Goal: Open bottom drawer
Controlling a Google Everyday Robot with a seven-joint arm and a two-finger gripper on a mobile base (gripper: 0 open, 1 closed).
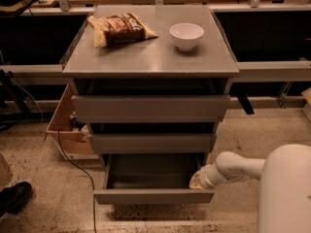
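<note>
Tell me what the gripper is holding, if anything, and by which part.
It cannot be told. The gripper sits at the right front corner of the pulled-out bottom drawer, but whether it grips the drawer there is not visible.

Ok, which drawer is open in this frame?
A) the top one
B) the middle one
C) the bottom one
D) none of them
C: the bottom drawer sticks out with its tray interior exposed, the gripper beside its right front corner; the top drawer front and middle drawer front show only dark gaps above them.
</note>
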